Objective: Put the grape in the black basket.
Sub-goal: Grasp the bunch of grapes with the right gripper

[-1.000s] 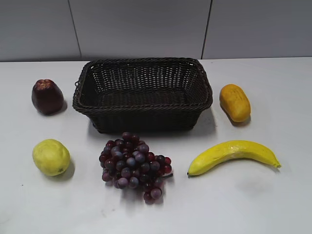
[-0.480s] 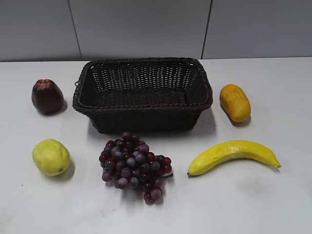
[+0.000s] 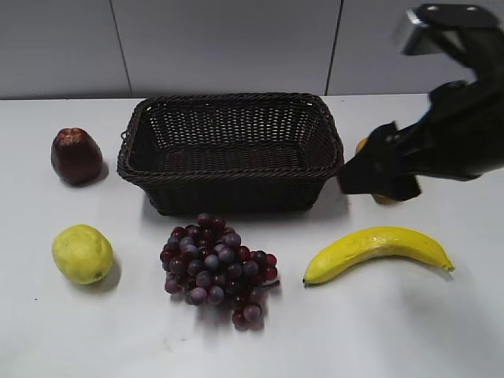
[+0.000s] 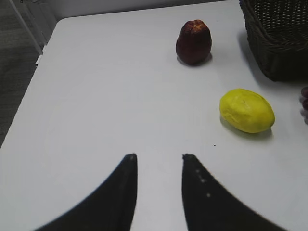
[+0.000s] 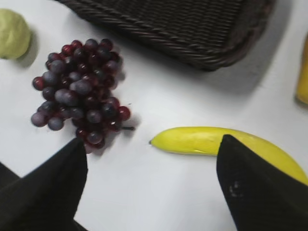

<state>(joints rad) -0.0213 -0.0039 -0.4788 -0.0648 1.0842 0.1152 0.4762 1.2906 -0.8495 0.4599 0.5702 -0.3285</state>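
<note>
The grape bunch (image 3: 216, 268), dark red and purple, lies on the white table in front of the black basket (image 3: 236, 193), which has nothing in it. My right gripper (image 3: 376, 169) hangs above the table at the basket's right end. In the right wrist view it (image 5: 153, 140) is wide open and empty, with the grape (image 5: 79, 91) ahead of its left finger and the basket (image 5: 192, 29) beyond. My left gripper (image 4: 159, 156) is open and empty over bare table far left of the basket (image 4: 279, 38); it does not show in the exterior view.
A banana (image 3: 376, 250) lies right of the grape, below the right gripper. An orange-yellow fruit (image 3: 386, 198) is mostly hidden behind the right arm. A yellow-green fruit (image 3: 82, 253) and a dark red fruit (image 3: 76, 156) sit on the left.
My right arm has come into the exterior view from the upper right and now covers the orange-yellow fruit. The fruits and the basket have not moved.
</note>
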